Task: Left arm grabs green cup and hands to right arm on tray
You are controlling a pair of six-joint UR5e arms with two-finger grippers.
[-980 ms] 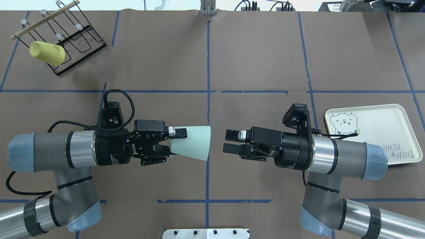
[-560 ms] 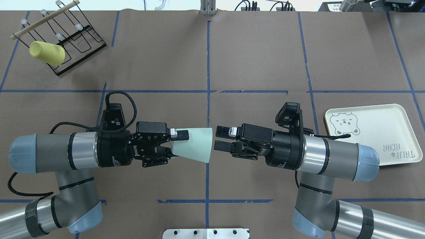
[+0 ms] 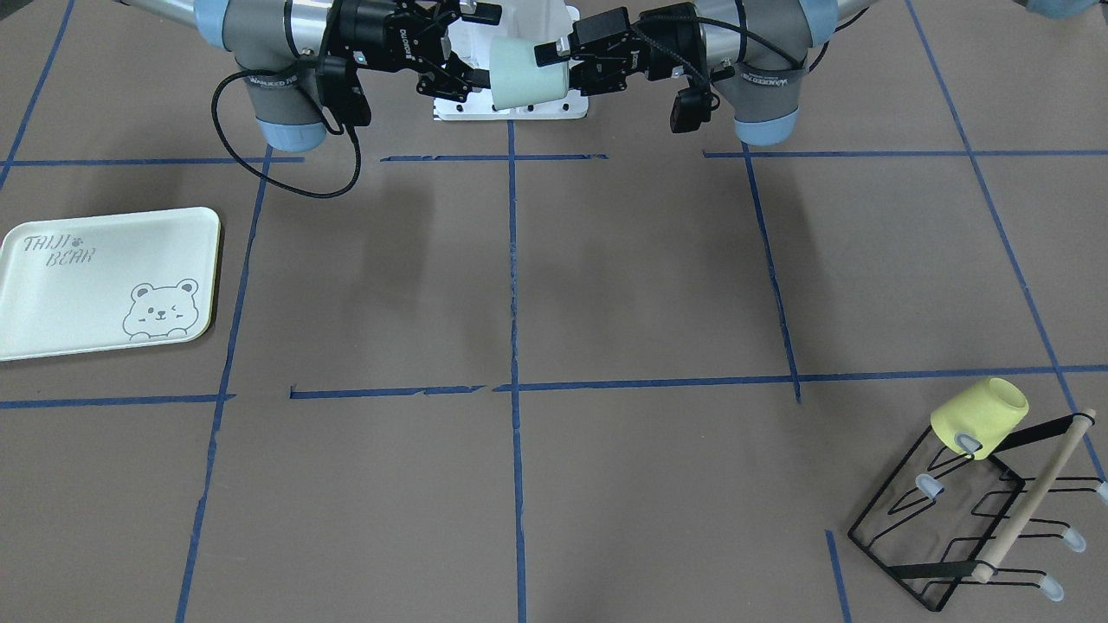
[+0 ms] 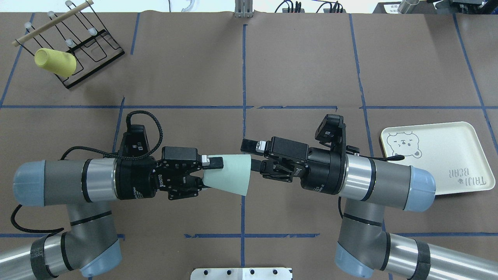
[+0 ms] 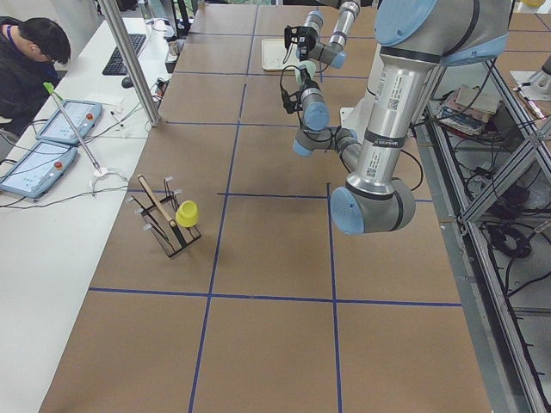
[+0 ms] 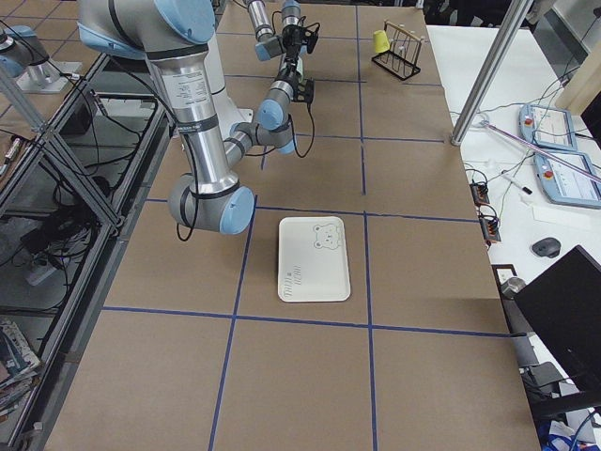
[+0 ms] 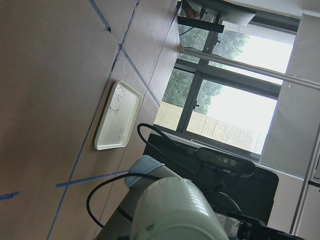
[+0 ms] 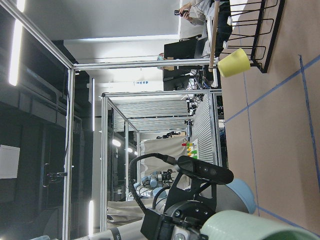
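Holding green cup (image 4: 230, 174) sideways by its narrow end in left gripper (image 4: 210, 173) — meeting its rim with right gripper (image 4: 249, 156), fingers (image 4: 248, 146) spread wide

The green cup (image 4: 229, 175) hangs sideways in mid-air between the jaws of the left arm (image 4: 66, 182) and right arm (image 4: 389, 182), blocking the middle lane. Beyond them the bench (image 4: 303, 66) lies open towards the tray (image 4: 447, 155). A wire rack (image 4: 95, 70) carrying a yellow cup (image 4: 55, 62) stands well apart, far left corner.
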